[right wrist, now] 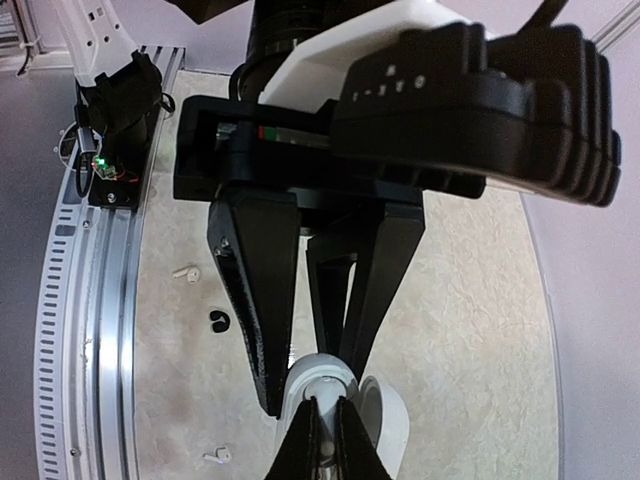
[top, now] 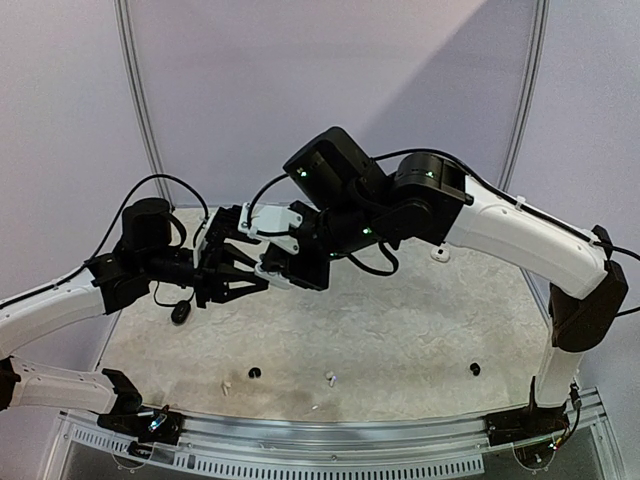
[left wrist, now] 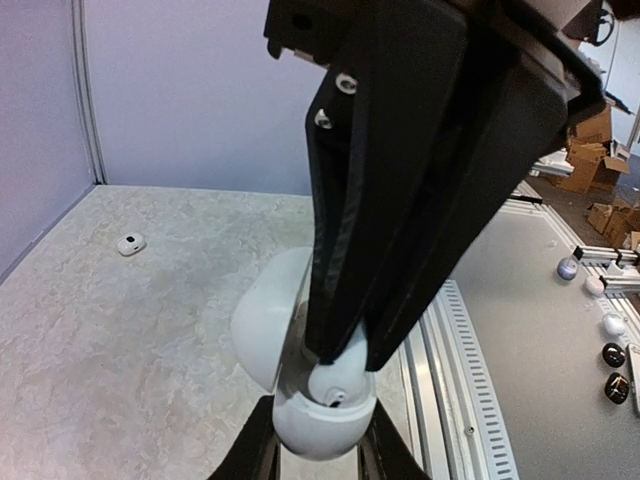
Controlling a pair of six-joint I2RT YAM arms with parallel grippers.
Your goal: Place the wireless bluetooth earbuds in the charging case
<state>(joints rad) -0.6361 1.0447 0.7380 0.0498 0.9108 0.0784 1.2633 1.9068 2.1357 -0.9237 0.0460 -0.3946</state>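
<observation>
Where the arms meet in the overhead view, the left gripper [top: 240, 272] and right gripper [top: 268, 252] interlock in mid-air and hide whatever is between them. Well below them, on the mottled stone-look table [top: 400, 320], lie round black earbuds [top: 254, 373] and loose white earbuds [top: 329, 378].

From the left wrist, that gripper's fingers [left wrist: 390, 460] clamp the glossy, pebble-shaped white charging case [left wrist: 320, 425], its lid [left wrist: 268, 325] swung open. The right gripper's matte black fingers [left wrist: 400, 250] reach down into it, nearly closed on a small rounded white bud [left wrist: 335, 385].

From the right wrist, only a thin gap separates its own fingertips [right wrist: 300, 445] over the case, and the bud itself shows between them.
</observation>
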